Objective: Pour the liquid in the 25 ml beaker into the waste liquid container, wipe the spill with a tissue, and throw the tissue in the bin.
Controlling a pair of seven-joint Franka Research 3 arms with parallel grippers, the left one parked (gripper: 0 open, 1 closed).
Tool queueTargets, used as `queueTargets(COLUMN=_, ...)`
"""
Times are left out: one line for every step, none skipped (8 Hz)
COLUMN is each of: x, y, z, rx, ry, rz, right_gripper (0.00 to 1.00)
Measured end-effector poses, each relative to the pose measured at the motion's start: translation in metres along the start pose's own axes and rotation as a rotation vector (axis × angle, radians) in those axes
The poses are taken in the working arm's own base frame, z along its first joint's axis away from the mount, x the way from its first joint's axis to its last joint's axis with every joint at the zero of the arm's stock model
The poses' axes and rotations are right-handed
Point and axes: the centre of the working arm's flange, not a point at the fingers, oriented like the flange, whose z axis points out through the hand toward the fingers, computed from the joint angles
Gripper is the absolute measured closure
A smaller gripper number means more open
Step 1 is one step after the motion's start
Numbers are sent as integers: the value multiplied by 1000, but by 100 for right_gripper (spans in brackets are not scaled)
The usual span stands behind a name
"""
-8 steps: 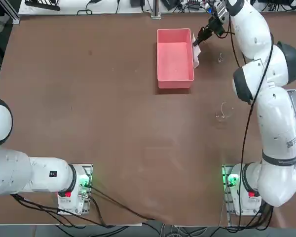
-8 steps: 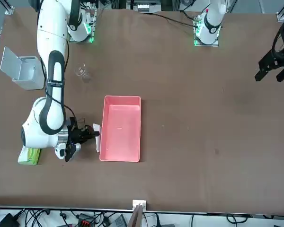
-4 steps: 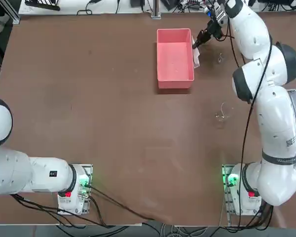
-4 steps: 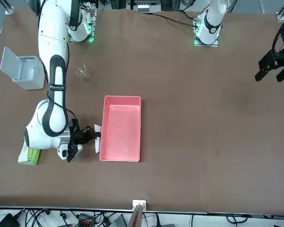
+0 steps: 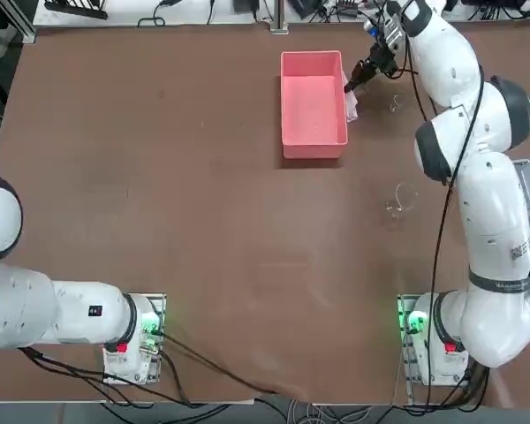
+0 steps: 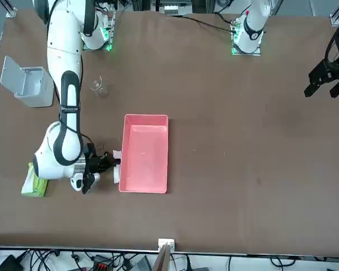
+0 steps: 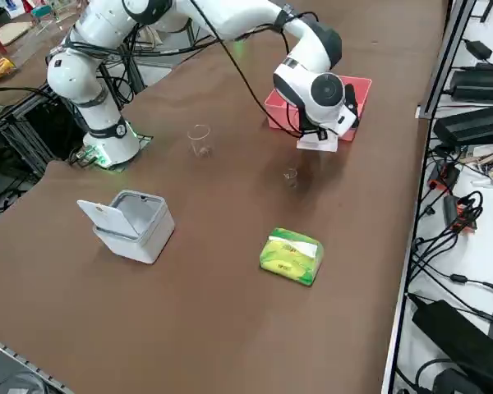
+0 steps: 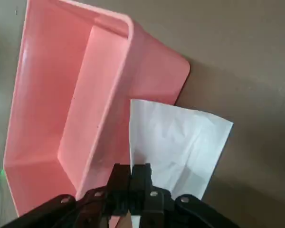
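White paper shows in the wrist view: the tissue (image 8: 180, 142) hangs from the right gripper (image 8: 133, 178), whose fingers are pinched together on one edge so the sheet can be dragged flat over the brown table (image 5: 203, 221). It lies right against the pink box (image 5: 314, 104), likely where liquid spilled. Further out stand the 25 ml beaker (image 7: 290, 176) and a larger beaker (image 7: 199, 139), with the lime-green tissue pack (image 7: 291, 256) and the open grey bin (image 7: 131, 223) well apart, awaiting the throw-away.

right arm: stretched far forward | right pincer (image 8: 131, 176): fingers pressed together
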Motion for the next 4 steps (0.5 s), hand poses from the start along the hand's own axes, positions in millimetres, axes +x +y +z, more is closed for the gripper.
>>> queueTargets(x=-1, y=2, z=3, rx=-1, ry=-4, rz=3, right_gripper=98)
queueTargets(x=-2, y=4, z=5, rx=0, ry=-8, rz=5, right_gripper=98)
queueTargets(x=-3, y=6, z=8, rx=-1, ry=-12, rz=8, right_gripper=98)
queueTargets(x=-4, y=9, z=12, rx=-1, ry=-18, rz=12, right_gripper=98)
